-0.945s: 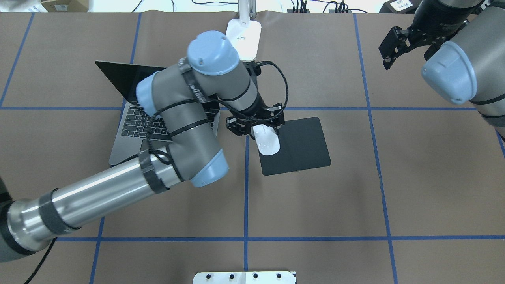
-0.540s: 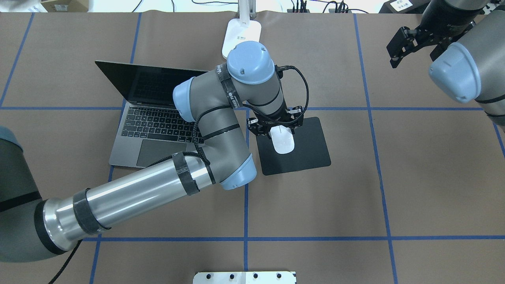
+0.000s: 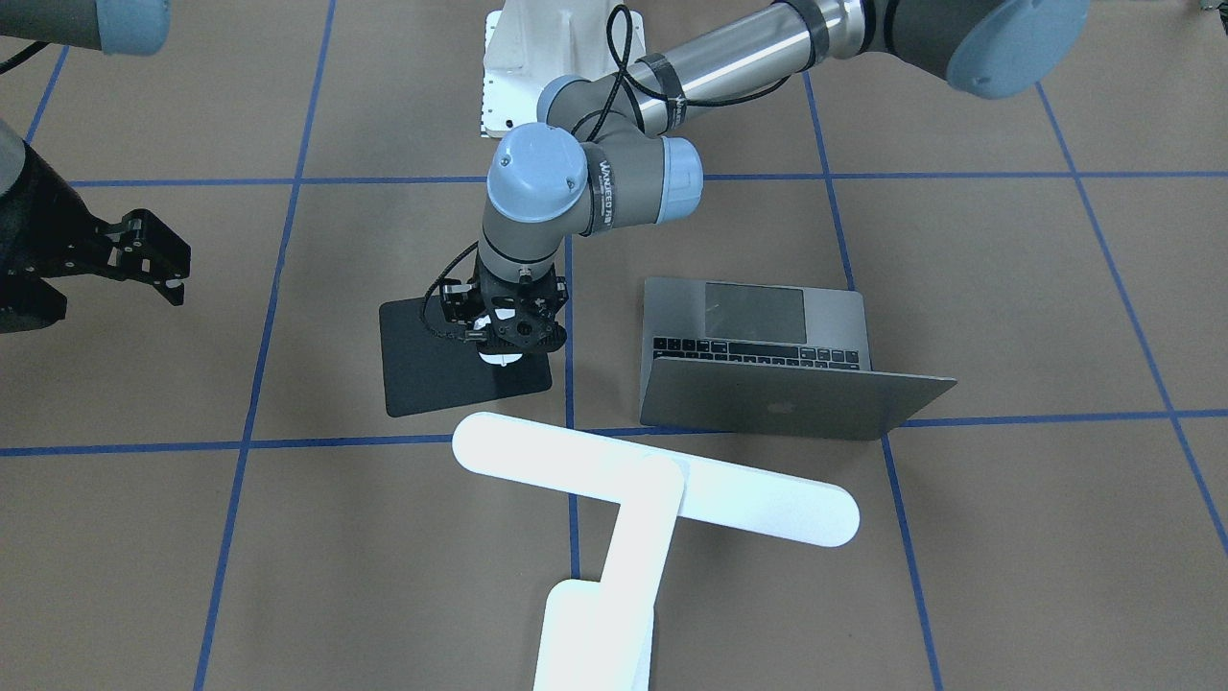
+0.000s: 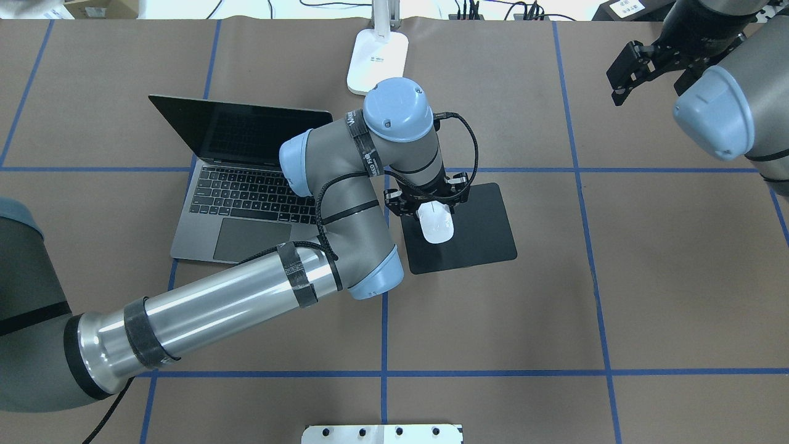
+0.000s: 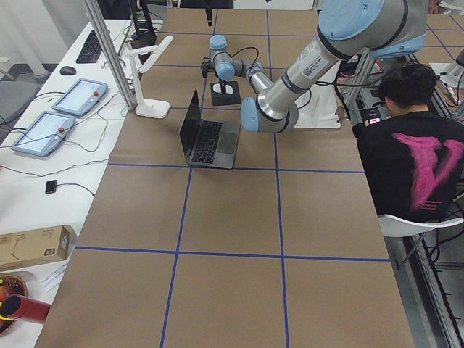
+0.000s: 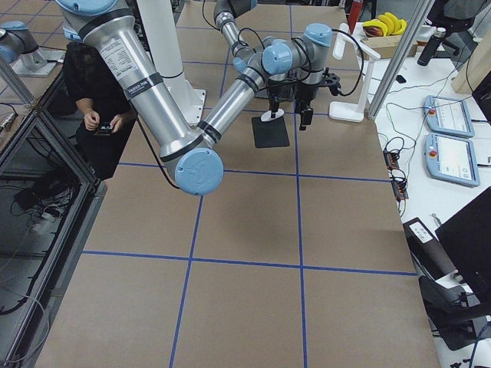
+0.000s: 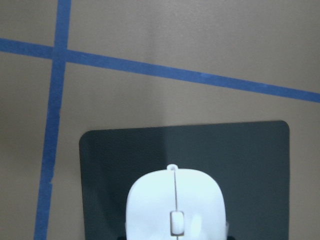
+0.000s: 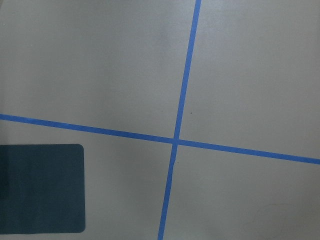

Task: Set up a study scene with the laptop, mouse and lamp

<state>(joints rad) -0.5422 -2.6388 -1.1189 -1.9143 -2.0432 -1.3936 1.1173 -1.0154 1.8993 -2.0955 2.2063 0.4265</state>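
My left gripper (image 4: pixel 429 205) is shut on the white mouse (image 4: pixel 436 228) and holds it low over the left part of the black mat (image 4: pixel 484 225). The mouse does not touch the mat. The left wrist view shows the mouse (image 7: pixel 175 207) at the bottom edge over the mat (image 7: pixel 120 160). The grey laptop (image 4: pixel 246 191) stands open left of the mat, with its logo lid (image 3: pixel 782 405) facing the front camera. The white lamp has its base (image 4: pixel 377 52) at the far table edge and its bar head (image 3: pixel 652 480) above. My right gripper (image 4: pixel 627 69) is open and empty, raised at the far right.
A white bolted pedestal (image 4: pixel 382 433) sits at the table's near edge. Blue tape lines cross the brown table cover. The mat's corner (image 8: pixel 40 190) shows in the right wrist view. A seated person (image 5: pixel 413 159) is beside the table at the robot's side.
My left arm carried the mouse rightward from the mat's left edge onto the mat, then eased slightly back left. The right gripper drifted a little right.
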